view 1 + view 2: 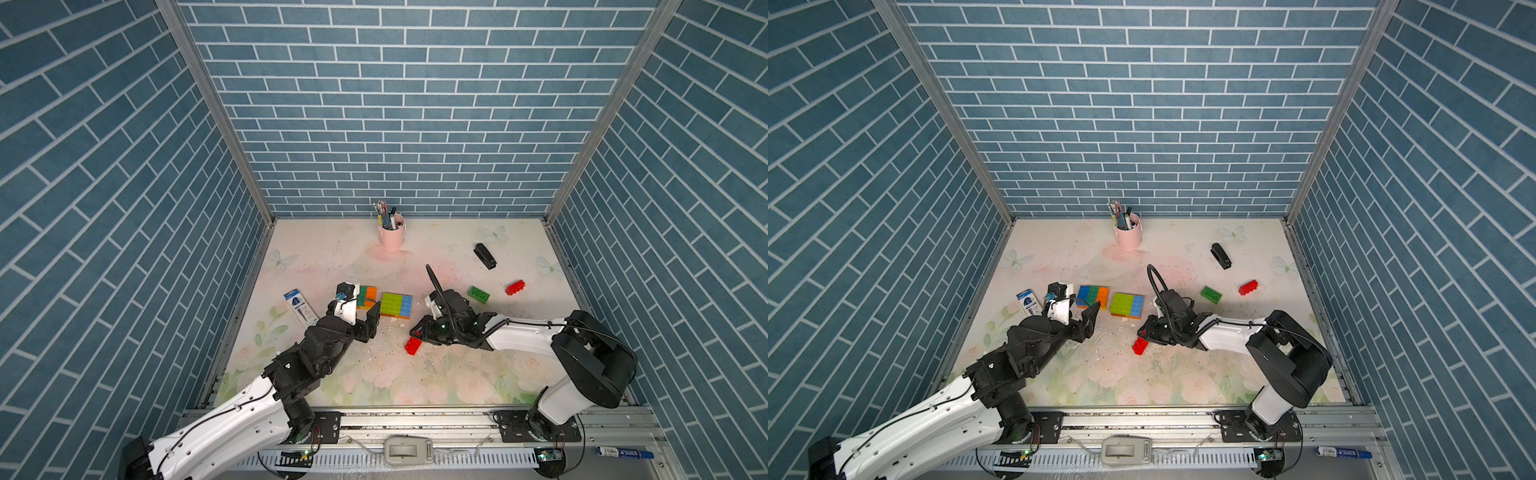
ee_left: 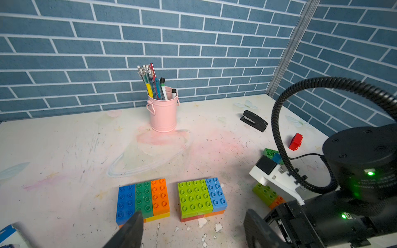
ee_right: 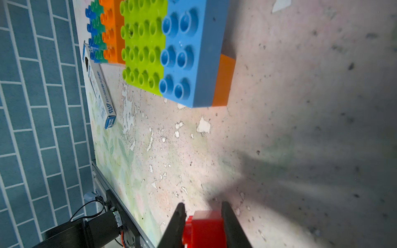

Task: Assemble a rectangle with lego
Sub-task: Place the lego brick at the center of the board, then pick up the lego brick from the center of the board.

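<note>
Two flat blocks of lego lie side by side mid-table. One [image 1: 368, 296] [image 2: 142, 198] has blue, green and orange bricks on top; the other [image 1: 396, 304] [image 2: 202, 196] [image 3: 163, 47] has two lime and one blue. My left gripper [image 1: 360, 312] [image 2: 193, 229] hovers open just in front of the first block, nothing between its fingers. My right gripper [image 1: 417, 334] [image 3: 203, 211] is shut on a red brick [image 1: 412, 345] [image 3: 206, 227], low over the table, front right of the blocks. Loose green [image 1: 478, 294] and red [image 1: 515, 287] bricks lie far right.
A lime-on-orange brick pair [image 2: 266, 194] lies under my right wrist. A pink bucket of pens [image 1: 392, 236] stands at the back, a black stapler [image 1: 484, 256] back right. A blue-and-white box [image 1: 300, 307] lies left of my left gripper. The tabletop is peeling near the blocks.
</note>
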Motion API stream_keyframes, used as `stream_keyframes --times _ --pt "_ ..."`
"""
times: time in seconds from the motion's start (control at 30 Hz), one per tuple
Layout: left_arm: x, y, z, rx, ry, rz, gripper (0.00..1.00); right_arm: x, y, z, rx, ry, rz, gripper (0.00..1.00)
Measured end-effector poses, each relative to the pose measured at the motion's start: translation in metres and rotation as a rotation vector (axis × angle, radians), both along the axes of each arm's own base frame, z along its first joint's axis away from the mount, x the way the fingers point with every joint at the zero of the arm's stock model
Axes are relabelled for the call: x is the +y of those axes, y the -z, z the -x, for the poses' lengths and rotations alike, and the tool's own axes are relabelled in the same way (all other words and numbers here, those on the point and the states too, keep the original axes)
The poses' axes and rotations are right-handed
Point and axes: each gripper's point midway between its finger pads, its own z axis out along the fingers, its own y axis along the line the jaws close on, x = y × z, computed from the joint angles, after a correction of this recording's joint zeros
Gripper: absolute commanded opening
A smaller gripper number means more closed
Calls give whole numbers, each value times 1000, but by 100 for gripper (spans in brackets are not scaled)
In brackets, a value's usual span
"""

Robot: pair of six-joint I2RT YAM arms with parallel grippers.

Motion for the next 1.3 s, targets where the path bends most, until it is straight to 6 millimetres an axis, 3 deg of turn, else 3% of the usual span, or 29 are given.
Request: stream_keyframes --times 0.33,0.47,0.6,0.7,0.83,1.07,1.3 --pt "-10 4 -4 12 22 5 76 -46 20 23 23 -57 231 54" --pt "-12 6 -4 16 29 4 76 -56 5 25 -4 -105 302 63" --pt "-12 5 -4 16 30 6 76 -51 -16 25 -60 -208 356 75" --pt "-9 7 -4 14 13 8 77 -49 -16 31 -84 -306 437 80" --pt "14 7 -7 13 -69 0 81 -46 -5 36 -98 -407 548 81" --pt "75 13 -15 75 -289 29 90 -42 12 45 -108 -519 654 82" --pt "92 36 -14 173 -364 21 90 -31 14 48 -121 -559 666 82"
